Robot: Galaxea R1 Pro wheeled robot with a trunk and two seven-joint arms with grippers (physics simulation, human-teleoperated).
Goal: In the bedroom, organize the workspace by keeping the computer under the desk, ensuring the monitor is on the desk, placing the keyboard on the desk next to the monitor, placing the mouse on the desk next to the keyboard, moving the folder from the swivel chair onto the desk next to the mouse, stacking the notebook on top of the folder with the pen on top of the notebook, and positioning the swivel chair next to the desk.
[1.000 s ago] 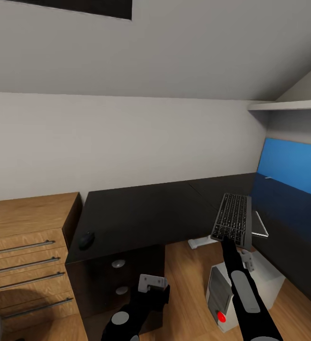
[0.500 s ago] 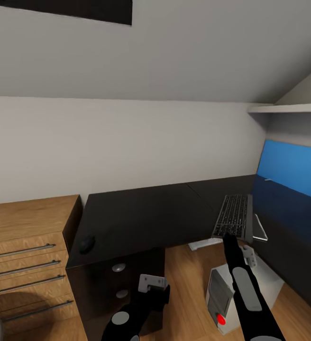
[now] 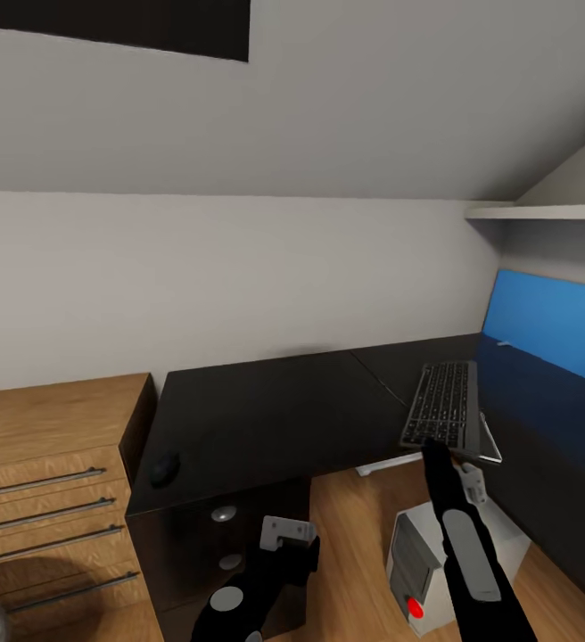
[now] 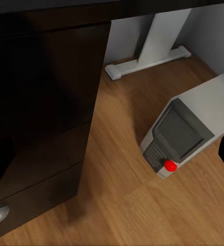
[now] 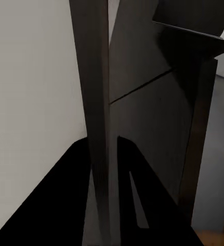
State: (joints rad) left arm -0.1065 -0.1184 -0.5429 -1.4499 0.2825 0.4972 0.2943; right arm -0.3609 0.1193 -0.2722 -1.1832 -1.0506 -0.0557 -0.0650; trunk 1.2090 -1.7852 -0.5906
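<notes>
Keyboard (image 3: 444, 406): held by the right gripper (image 3: 432, 446) at its near short edge; the rest runs straight ahead of the jaws, long axis pointing away from the robot toward the wall. It hangs over the right part of the desk (image 3: 275, 410), near the inner corner; whether it touches the top cannot be told. In the right wrist view the keyboard (image 5: 97, 118) is seen edge-on, a thin dark slab between the fingers, jaws closed on it.

Right arm: the nearer and only one engaged.

Left gripper (image 3: 285, 533): low, in front of the drawers, well apart from the keyboard; whether its jaws stand open or closed cannot be told.

Mouse (image 3: 164, 468): on the desk's near left edge, far to the left of the right jaws.

Computer (image 3: 435, 548): on the floor below the right jaws, red button forward; also in the left wrist view (image 4: 186, 130).

Change against the earlier frames: the keyboard has gone forward and flatter over the desk top; the head view has shifted slightly, so part of this is camera motion.

Judgement: the coming move is lowering and release.
</notes>
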